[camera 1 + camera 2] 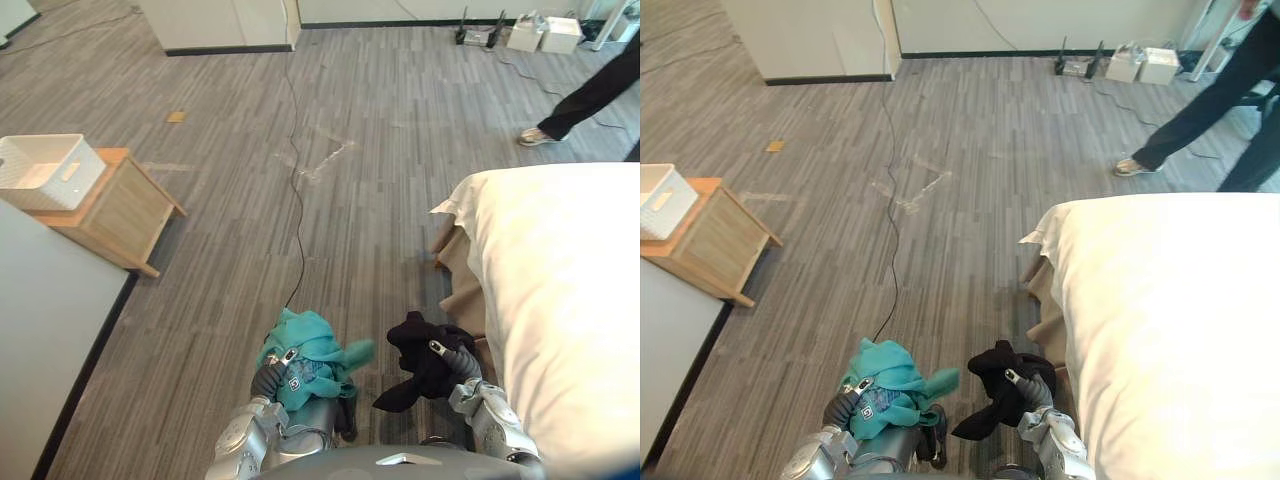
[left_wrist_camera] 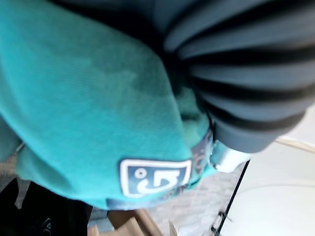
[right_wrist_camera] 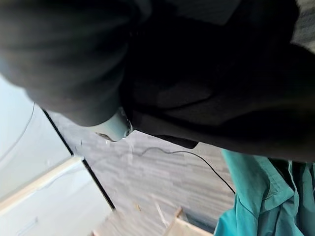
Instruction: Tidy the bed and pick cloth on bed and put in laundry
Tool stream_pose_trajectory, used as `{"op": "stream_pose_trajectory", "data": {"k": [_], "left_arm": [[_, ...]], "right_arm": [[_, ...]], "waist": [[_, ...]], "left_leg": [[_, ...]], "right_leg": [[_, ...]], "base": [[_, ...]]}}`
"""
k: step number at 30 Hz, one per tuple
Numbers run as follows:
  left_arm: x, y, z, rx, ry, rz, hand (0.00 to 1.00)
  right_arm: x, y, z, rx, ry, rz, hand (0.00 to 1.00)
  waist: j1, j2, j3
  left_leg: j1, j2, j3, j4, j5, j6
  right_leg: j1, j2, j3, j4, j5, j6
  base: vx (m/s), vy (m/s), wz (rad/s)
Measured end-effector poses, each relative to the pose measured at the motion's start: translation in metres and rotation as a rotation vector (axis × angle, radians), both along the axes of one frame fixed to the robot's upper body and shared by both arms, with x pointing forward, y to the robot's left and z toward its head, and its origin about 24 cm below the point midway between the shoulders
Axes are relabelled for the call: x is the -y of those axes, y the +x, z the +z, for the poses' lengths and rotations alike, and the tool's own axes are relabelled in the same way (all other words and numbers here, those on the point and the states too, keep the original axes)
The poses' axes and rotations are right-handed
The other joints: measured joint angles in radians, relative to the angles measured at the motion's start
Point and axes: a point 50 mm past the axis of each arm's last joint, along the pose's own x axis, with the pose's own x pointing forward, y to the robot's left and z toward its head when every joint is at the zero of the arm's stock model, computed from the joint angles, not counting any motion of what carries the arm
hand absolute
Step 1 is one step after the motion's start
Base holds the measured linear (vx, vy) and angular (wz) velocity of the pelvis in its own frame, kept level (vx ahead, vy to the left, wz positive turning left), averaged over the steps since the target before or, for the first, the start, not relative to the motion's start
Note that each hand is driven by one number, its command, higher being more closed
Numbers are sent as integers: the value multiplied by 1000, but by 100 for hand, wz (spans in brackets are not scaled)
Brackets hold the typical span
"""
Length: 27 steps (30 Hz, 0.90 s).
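Note:
A bunched teal cloth (image 1: 312, 352) with a blue-and-white label (image 2: 153, 178) hangs off the floor at my left hand (image 1: 271, 377), wrapped over the hand's front. A black cloth (image 1: 422, 352) is bundled the same way at my right hand (image 1: 456, 363), one end drooping down. Both hands sit low in front of me, side by side, just left of the bed (image 1: 570, 300). The bed has a smooth cream cover. The right wrist view also catches the teal cloth (image 3: 261, 196) beside the black cloth (image 3: 221, 73).
A white laundry basket (image 1: 45, 168) stands on a low wooden stand (image 1: 125, 212) at the far left. A white surface (image 1: 40, 330) runs along the near left. Open grey floor (image 1: 330, 150) lies ahead. A person's leg and shoe (image 1: 585, 100) are at the far right.

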Motion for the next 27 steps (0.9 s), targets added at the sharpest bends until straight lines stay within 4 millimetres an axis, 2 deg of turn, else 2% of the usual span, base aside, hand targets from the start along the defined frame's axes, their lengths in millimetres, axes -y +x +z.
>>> {"op": "stream_pose_trajectory", "data": {"k": [3,5,7,8,9,10,11,12,13,14,17,19,20,21,23,24,25,26,27], "left_arm": [[0,-1,0,-1,-1,-4,100],[1,-2,-1,-5,10,-16,100],[2,-4,-1,-8,15,-23,100],[1,-3,0,0,16,-20,100],[-1,-2,2,9,20,-19,100],[-4,-3,2,8,29,-17,100],[-4,-2,1,5,29,-14,100],[-4,-1,2,9,34,-20,100],[-6,3,4,16,42,-24,100],[-8,4,4,17,51,-23,100],[-9,13,10,46,58,-25,100],[-7,21,12,48,52,-36,100],[-6,25,13,47,46,-44,100],[-5,26,13,51,43,-46,100],[-3,27,13,53,38,-48,100],[-3,25,12,50,36,-44,100],[-5,21,11,39,38,-38,100],[-8,16,9,27,43,-34,100],[-12,11,8,18,50,-26,100]], "right_arm": [[-2,0,1,10,9,25,100],[-7,2,1,15,13,47,100],[-11,7,4,31,11,73,100],[-14,10,5,38,16,78,100],[-17,10,5,39,22,80,100],[-17,9,4,35,12,89,100],[-20,9,4,34,10,102,100],[-21,8,3,31,13,102,100],[-21,5,2,24,17,101,100],[-21,3,1,22,19,101,100],[-20,2,3,38,16,98,100],[-20,5,7,61,10,102,100],[-18,7,10,75,2,108,100],[-18,9,11,82,-2,108,100],[-18,12,14,99,-2,110,100],[-19,13,15,103,3,117,100],[-19,12,15,105,9,124,100],[-20,12,15,108,12,130,100],[-20,13,17,120,14,136,100]], "waist": [[13,-2,2],[15,-8,3],[17,-10,-4],[26,-20,-12],[37,-28,-17],[39,-35,-22],[31,-45,-20],[25,-49,-18],[16,-54,-18],[10,-56,-18],[4,-61,-22],[-6,-54,-19],[-21,-48,-15],[-22,-45,-14],[-21,-23,-1],[-20,-25,-2],[-20,-25,-2],[-22,-27,-4],[-26,-38,-11]], "left_leg": [[42,-3,0,-65,23,-2],[36,-3,11,-54,16,6],[-7,-4,29,6,-13,39],[-32,-6,36,52,-43,51],[-39,-14,52,84,-78,45],[-28,-24,53,94,-125,61],[-6,-35,50,88,-138,68],[18,-41,42,70,-140,71],[64,-48,19,36,-141,73],[104,-55,-6,1,-139,69],[184,-61,-66,-68,-140,69],[213,-60,-117,-75,-141,61],[235,-59,-155,-76,-153,42],[248,-56,-174,-77,-161,28],[296,-36,-204,-76,-190,-19],[317,-28,-215,-73,-208,-45],[330,-19,-230,-58,-238,-69],[338,-7,-236,-35,-277,-77],[345,3,-243,-9,-333,-70]], "right_leg": [[23,5,0,-33,19,-2],[11,0,4,-30,-2,-3],[-32,-12,46,13,-70,-3],[-70,-33,64,55,-87,-9],[-78,-51,66,76,-92,-9],[-112,-80,67,233,-82,-28],[-218,-130,83,465,-34,-48],[-269,-150,93,576,28,-70],[-323,-161,107,714,56,-78],[-360,-152,105,768,31,-76],[-445,-103,58,728,-27,-76],[-491,-67,20,591,-34,-64],[-516,-49,17,462,-24,-54],[-530,-45,17,395,-5,-51],[-563,-32,35,229,94,-49],[-576,-25,52,172,145,-49],[-589,-22,67,159,175,-53],[-599,-22,76,175,192,-76],[-611,-25,75,213,195,-89]], "base": [[-77,-14,-3],[-82,-1,-8],[-23,30,-23],[59,72,-42],[192,114,-44],[193,116,-20],[258,148,4],[252,148,33],[280,133,41],[379,110,44],[323,46,52],[382,-19,89],[297,-56,88],[384,-94,101],[448,-161,67],[509,-263,58],[421,-263,61],[430,-317,65],[345,-280,58]]}}
